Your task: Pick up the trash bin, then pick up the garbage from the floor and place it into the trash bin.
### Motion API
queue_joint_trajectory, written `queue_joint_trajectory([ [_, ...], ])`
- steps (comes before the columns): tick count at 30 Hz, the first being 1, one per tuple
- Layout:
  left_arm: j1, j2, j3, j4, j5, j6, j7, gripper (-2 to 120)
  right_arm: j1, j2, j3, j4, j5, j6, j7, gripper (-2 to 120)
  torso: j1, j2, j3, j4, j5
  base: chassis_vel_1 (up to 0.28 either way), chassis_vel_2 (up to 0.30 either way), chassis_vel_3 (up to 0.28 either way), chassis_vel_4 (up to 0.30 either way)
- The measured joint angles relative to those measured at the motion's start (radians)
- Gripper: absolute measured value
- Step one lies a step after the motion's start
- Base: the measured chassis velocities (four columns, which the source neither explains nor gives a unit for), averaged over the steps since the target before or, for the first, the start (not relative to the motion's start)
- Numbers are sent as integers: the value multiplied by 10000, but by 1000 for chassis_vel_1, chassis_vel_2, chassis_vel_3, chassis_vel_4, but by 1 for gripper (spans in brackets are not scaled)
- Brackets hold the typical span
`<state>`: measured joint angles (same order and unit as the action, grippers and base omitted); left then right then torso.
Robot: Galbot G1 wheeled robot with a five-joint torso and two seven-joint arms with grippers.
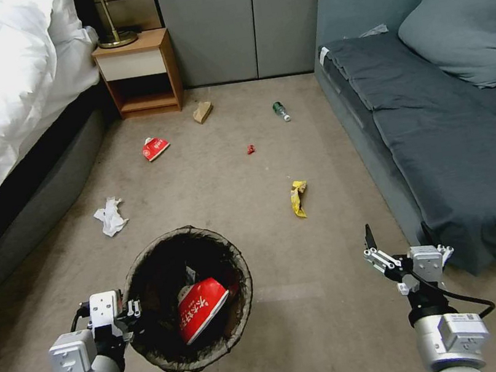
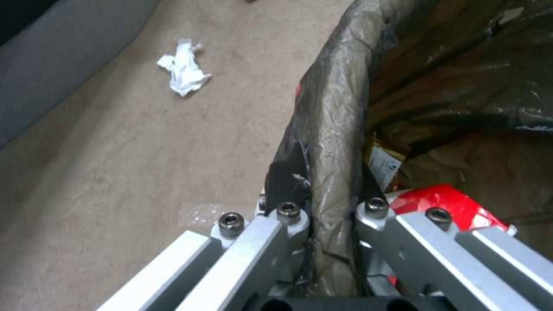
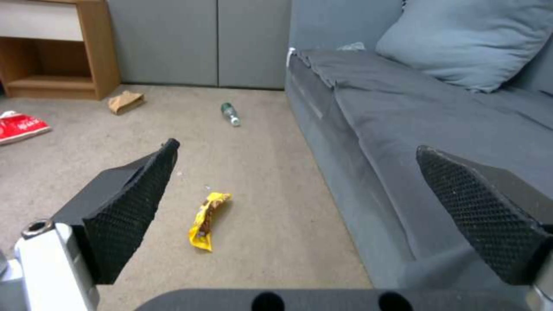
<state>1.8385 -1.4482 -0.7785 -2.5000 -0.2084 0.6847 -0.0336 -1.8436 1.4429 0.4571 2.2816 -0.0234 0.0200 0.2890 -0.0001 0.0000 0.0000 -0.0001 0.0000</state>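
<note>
Now gripping the trash bin (image 1: pixel 159 342) by its near-left rim: left gripper (image 1: pixel 131 309) pinching the bag-covered wall, one finger (image 2: pixel 286 181) outside, the other inside, clamped tight on it. Sitting near the robot, left of centre, mouth facing up, dark bag (image 2: pixel 334 121) folded over the rim. Lying inside, one red carton (image 1: pixel 201 308) with white characters printed along its side, too small to read, its long axis running from near-left to far-right. Showing beside it in the left wrist view, a white label (image 2: pixel 383 163) with a small round mark, not legible.

Hovering at the near right, close to the sofa (image 1: pixel 440 138): right gripper (image 3: pixel 300 216), pads spread wide apart, holding nothing.

Lying loose on the carpet (image 1: pixel 315 300), six pieces of garbage: one crumpled white tissue (image 1: pixel 109 216) at the left, beyond the bin; one red-and-white carton (image 1: pixel 155 147) farther off; one brown paper scrap (image 1: pixel 203 112) near the nightstand (image 1: pixel 138 72); one green bottle (image 1: pixel 280 111) at the far right, cap end pointing toward the robot and slightly right; one tiny red scrap (image 1: pixel 250 149) in the middle; one yellow wrapper (image 1: pixel 298 198), long axis running near to far, printing on it unreadable.
</note>
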Motion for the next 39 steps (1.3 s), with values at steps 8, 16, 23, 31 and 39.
queue_joint_trajectory([
  [8, -1, 0, 0, 0, 0, 0, 0, 1, 1, 0, 0, 0, 0, 0, -1, 100, 0, 1, 0, 0, 0, -115, 109, 112, -108],
  [16, -2, 0, 0, 0, -1, 0, 0, 1, 2, 0, 0, 0, -1, 0, -1, 100, 1, 0, 0, 0, 1, -158, 164, 158, -166],
  [23, 0, 0, 0, 0, -1, 0, -1, 1, 1, -1, 0, 0, 0, 0, -1, 100, 1, 1, 0, 1, 1, -127, 133, 123, -117],
  [31, -2, 0, 0, 0, -1, 1, -1, 1, 2, 0, 0, 1, -1, 0, 0, 100, 2, 0, 1, 0, 0, -109, 110, 107, -108],
  [39, 0, 0, 0, 0, -1, 0, -1, 1, -1, 0, 0, 0, 0, 0, 0, 100, 1, 0, 0, 1, 0, 0, 0, 0, 0],
])
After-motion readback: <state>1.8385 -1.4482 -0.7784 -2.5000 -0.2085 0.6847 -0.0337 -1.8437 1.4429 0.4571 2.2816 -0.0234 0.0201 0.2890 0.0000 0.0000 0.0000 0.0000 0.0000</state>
